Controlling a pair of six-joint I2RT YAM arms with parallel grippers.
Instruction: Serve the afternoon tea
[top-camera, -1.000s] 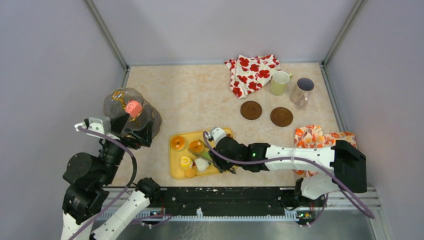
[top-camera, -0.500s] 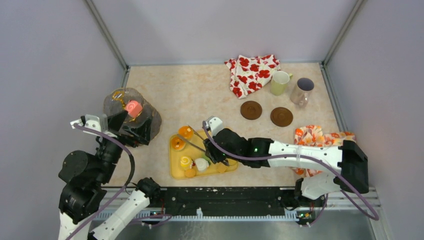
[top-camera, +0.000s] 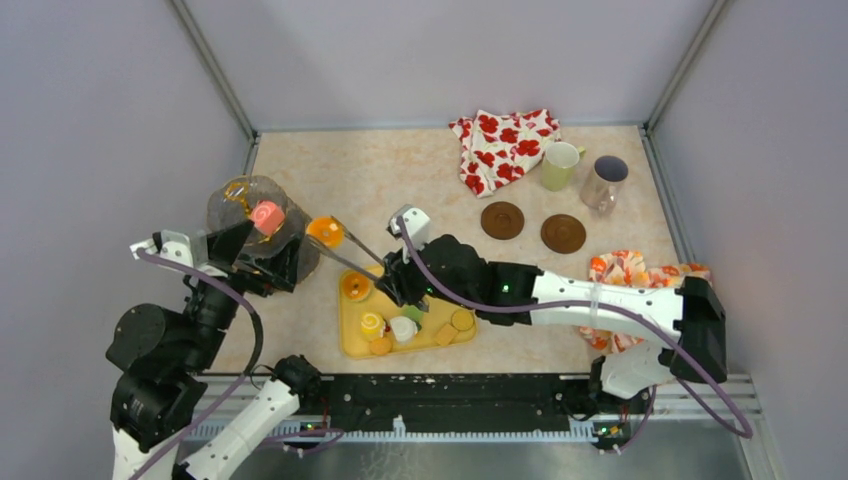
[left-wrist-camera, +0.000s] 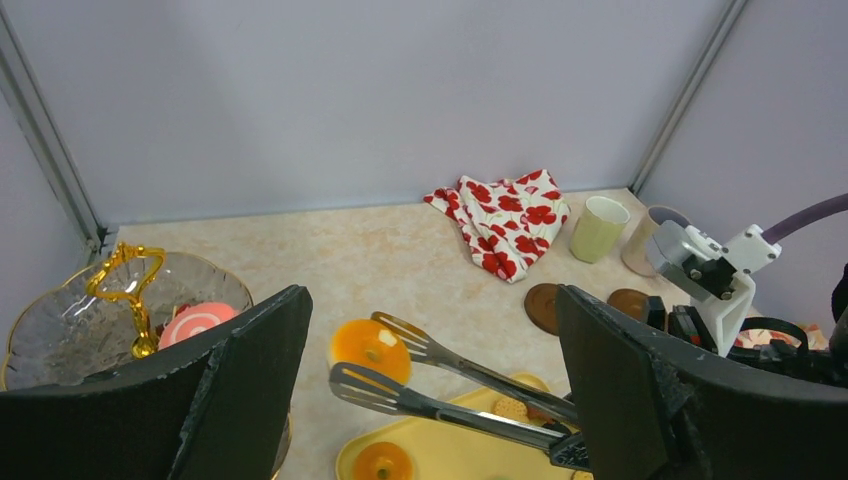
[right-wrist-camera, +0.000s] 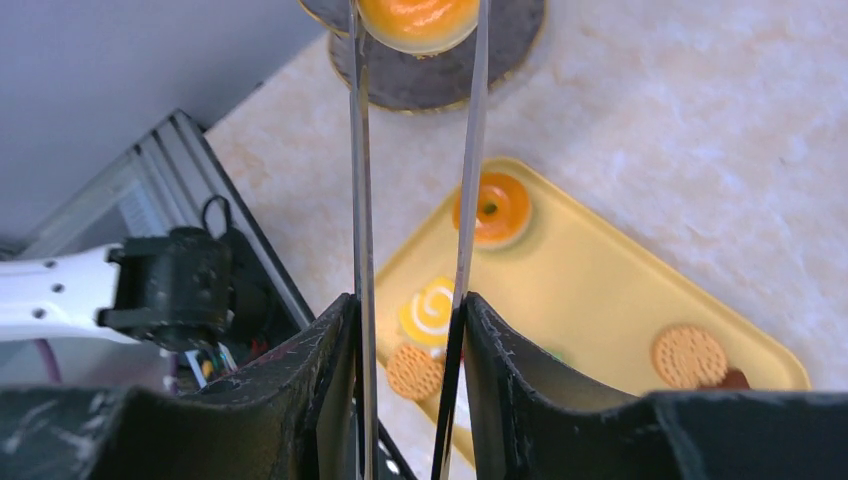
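On the beige marbled table (top-camera: 420, 180), between the glass stand (top-camera: 232, 205) and the yellow tray (top-camera: 349, 343), the right gripper (top-camera: 398, 292) clamps the metal tongs (top-camera: 365, 258), whose tips pinch an orange tart (top-camera: 325, 231) at the stand's rim, while the left gripper (left-wrist-camera: 430, 390) gapes wide.

Brightness: bright and even, soft white light from overhead
Shadows: faint and short on the table (top-camera: 400, 180); a darker patch lies beside the glass dish (top-camera: 230, 205)
Glare: thin bright streaks run along the tongs (right-wrist-camera: 361, 180); the orange tart (right-wrist-camera: 418, 20) has a pale shiny spot
Overhead focus: crisp from wall to wall
Left wrist focus: left gripper (left-wrist-camera: 430, 330) looks soft and dark at the bottom edge, far things clear
Right wrist focus: right gripper (right-wrist-camera: 410, 310) blurs close to the lens
Distortion: corner posts splay outward in the overhead view
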